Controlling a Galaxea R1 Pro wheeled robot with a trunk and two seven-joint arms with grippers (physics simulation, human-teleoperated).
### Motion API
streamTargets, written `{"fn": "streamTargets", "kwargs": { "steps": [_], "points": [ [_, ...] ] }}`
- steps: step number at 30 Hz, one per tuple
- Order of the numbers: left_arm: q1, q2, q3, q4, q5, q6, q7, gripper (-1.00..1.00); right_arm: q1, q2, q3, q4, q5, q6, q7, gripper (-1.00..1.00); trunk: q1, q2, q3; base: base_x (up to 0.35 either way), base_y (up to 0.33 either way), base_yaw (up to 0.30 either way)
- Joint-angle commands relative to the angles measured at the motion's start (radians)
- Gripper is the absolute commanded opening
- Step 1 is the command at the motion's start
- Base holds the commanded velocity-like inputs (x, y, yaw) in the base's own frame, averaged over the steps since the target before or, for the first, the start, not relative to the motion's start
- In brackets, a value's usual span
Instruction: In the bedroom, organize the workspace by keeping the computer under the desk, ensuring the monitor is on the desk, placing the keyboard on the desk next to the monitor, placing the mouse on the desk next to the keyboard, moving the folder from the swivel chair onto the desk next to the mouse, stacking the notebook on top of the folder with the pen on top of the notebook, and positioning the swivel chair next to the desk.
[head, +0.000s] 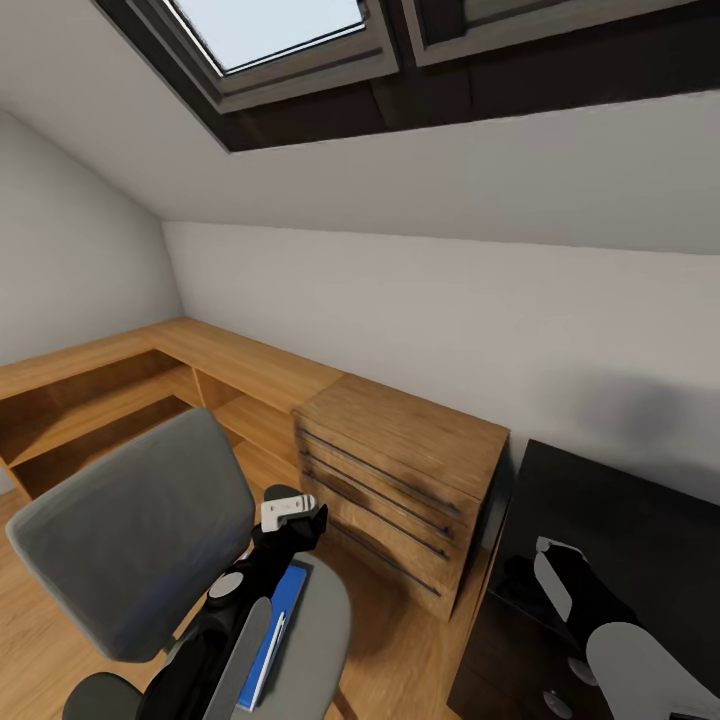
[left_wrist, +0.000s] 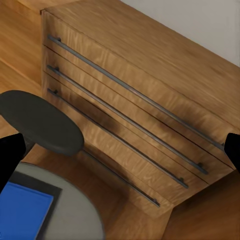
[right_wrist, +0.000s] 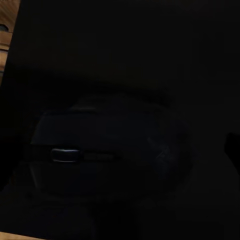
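Observation:
The grey swivel chair (head: 130, 540) stands at the lower left, its backrest on the left side. On its seat (left_wrist: 70, 215) lies a blue folder (head: 283, 612) over a dark sheet, with a pale pen (head: 275, 642) along it. My left gripper (head: 308, 528) hovers open above the seat's far edge, nothing between its fingertips (left_wrist: 10, 155). The black desk (head: 640, 520) is at the lower right. My right gripper (head: 520, 585) hangs low over the desk, open, above a dim rounded dark thing (right_wrist: 110, 145) that may be the mouse. Monitor, keyboard and computer are out of view.
A wooden chest of drawers (head: 405, 470) with long metal handles stands between chair and desk. Low wooden shelving (head: 150, 375) runs along the left wall. A sloped ceiling with a skylight (head: 270, 30) is overhead. A dark round chair part (left_wrist: 42, 122) sits beside the seat.

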Motion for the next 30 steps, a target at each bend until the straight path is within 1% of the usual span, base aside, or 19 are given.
{"fn": "streamTargets", "kwargs": {
  "steps": [1, 12, 14, 21, 22, 23, 24, 30],
  "points": [
    [-0.001, 0.000, -0.002, -0.002, 0.010, 0.003, 0.009, 1.00, 0.000, 0.000, 0.000, -0.002, -0.011, 0.003, -0.007, 1.00, 0.000, -0.001, -0.001, 0.000, 0.000, 0.000],
    [-0.001, 0.001, -0.001, -0.001, 0.009, 0.005, 0.010, 1.00, 0.000, -0.001, -0.001, -0.016, -0.011, -0.001, -0.006, 1.00, -0.042, 0.076, 0.033, 0.000, 0.000, 0.000],
    [-0.001, 0.001, -0.001, 0.000, 0.009, 0.005, 0.010, 1.00, 0.000, -0.001, -0.002, -0.043, -0.011, -0.002, -0.007, 1.00, -0.050, 0.090, 0.039, 0.000, 0.000, 0.000],
    [-0.001, 0.001, -0.001, 0.000, 0.009, 0.005, 0.010, 1.00, 0.007, 0.004, -0.005, -0.209, -0.012, 0.009, -0.008, 1.00, -0.077, 0.139, 0.061, 0.000, 0.000, 0.000],
    [-0.001, 0.001, -0.001, 0.000, 0.009, 0.005, 0.010, 1.00, 0.010, 0.005, -0.006, -0.248, -0.015, 0.020, -0.008, 1.00, -0.080, 0.146, 0.064, 0.000, 0.000, 0.000],
    [-0.001, 0.001, -0.001, 0.000, 0.009, 0.006, 0.010, 1.00, 0.013, 0.006, -0.006, -0.267, -0.016, 0.028, -0.008, 1.00, -0.084, 0.153, 0.068, 0.000, 0.000, 0.000],
    [-0.001, 0.002, -0.001, 0.001, 0.009, 0.026, 0.010, 1.00, 0.048, 0.024, -0.008, -0.360, -0.019, 0.077, -0.008, 1.00, -0.084, 0.153, 0.068, 0.000, 0.000, 0.000],
    [-0.001, 0.013, -0.001, 0.002, 0.011, 0.034, 0.009, 1.00, 0.058, 0.031, -0.008, -0.382, -0.021, 0.088, -0.008, 1.00, -0.084, 0.153, 0.068, 0.000, 0.000, 0.000]
  ]
}}
